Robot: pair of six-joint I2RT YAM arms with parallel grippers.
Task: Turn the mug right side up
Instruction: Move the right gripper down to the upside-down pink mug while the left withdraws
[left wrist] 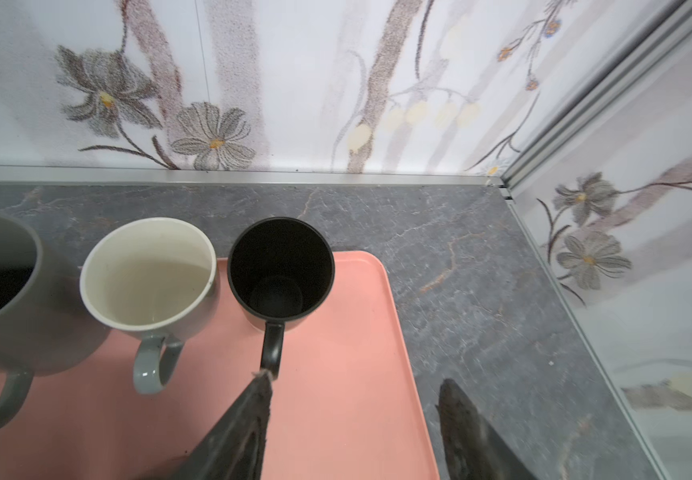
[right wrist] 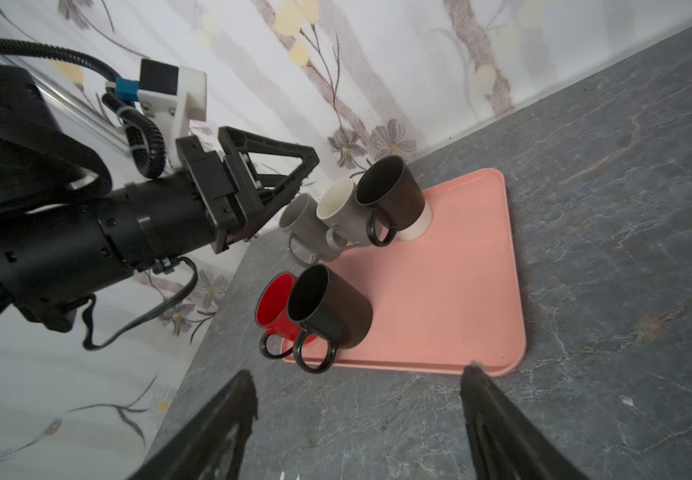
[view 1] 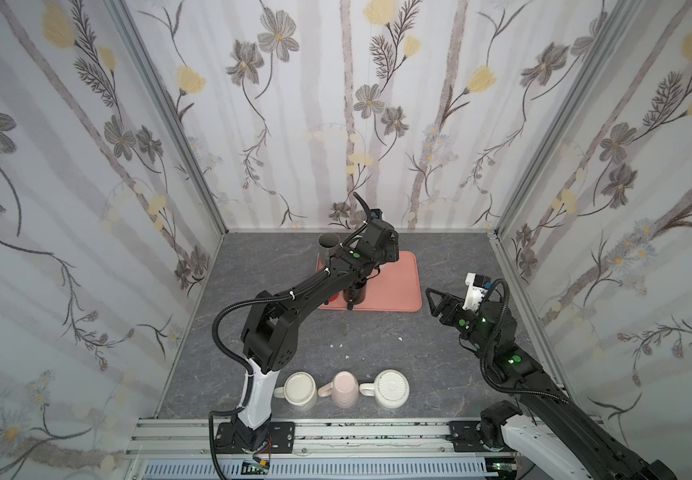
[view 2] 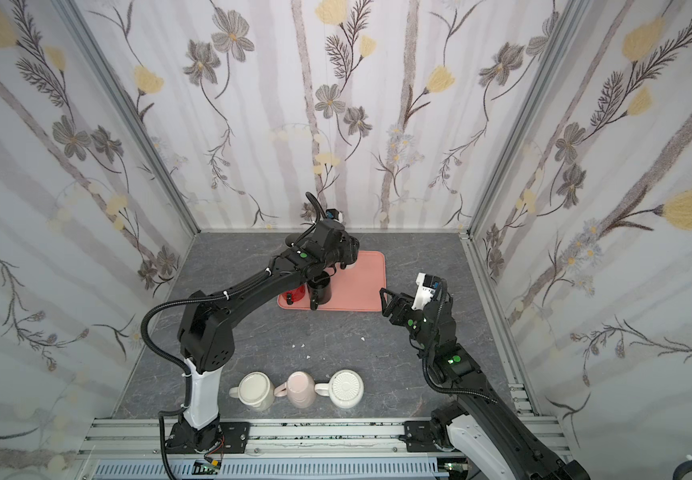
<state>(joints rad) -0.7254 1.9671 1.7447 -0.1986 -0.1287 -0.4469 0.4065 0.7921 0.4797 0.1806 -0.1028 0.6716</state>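
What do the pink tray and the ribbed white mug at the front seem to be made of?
Pink tray: likely matte plastic, given its even colour, rounded moulded rim and lack of glare. Ribbed white mug: probably glazed ceramic, with a soft sheen and moulded rings on its upturned base.

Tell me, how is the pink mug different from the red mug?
The pink mug stands upside down, base up; the red mug stands right side up, mouth open. The pink mug sits on the grey table; the red mug sits on the tray. The pink mug's handle is pink; the red mug's is black. Both have one handle.
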